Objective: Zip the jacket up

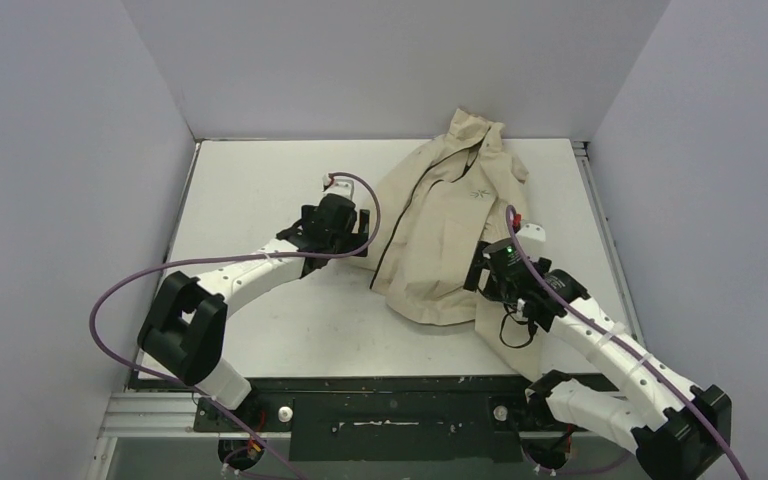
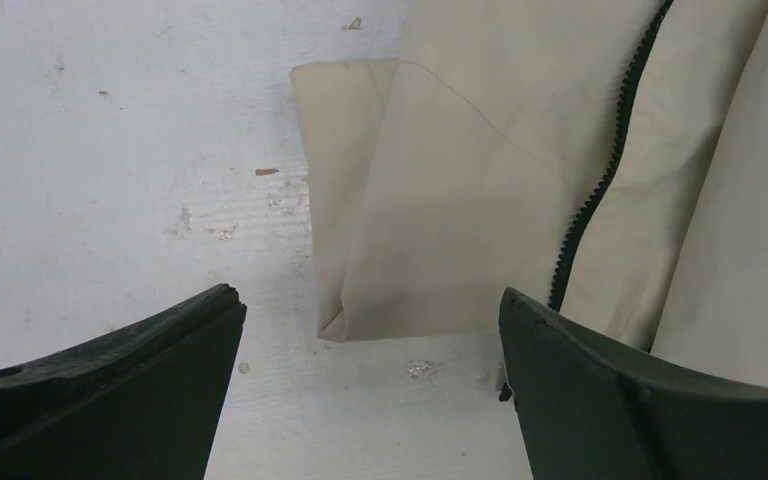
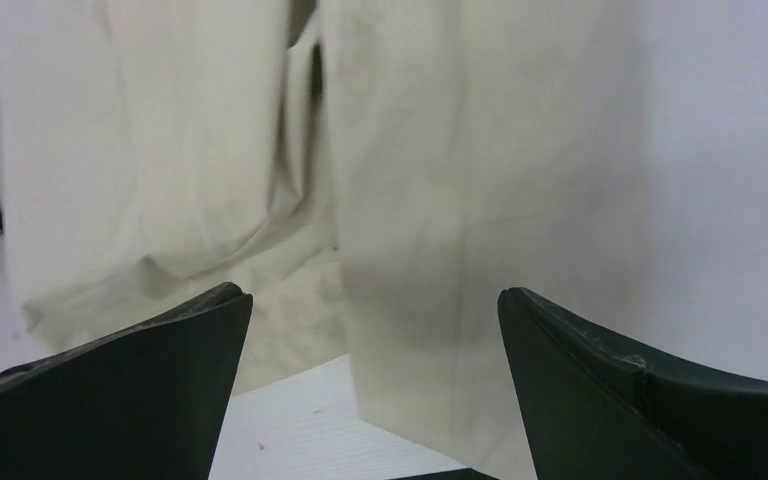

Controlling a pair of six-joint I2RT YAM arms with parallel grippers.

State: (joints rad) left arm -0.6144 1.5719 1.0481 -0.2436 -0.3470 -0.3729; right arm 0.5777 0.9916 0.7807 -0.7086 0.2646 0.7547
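The jacket [image 1: 450, 225] lies rumpled on the white worktop [image 1: 250, 190], beige, with its collar [image 1: 472, 128] toward the far wall and a small dark logo [image 1: 479, 192] on the chest. Black zipper [image 2: 602, 185] teeth run down its front edge. Left of the jacket a broad stretch of worktop runs to the edge; right of it only a narrow strip shows. The left gripper [image 2: 370, 310] hovers at the jacket's left side over a folded flap, fingers wide and holding nothing. The right gripper [image 3: 375, 310] hangs over the jacket's near right hem, equally spread. The zipper's slider cannot be made out.
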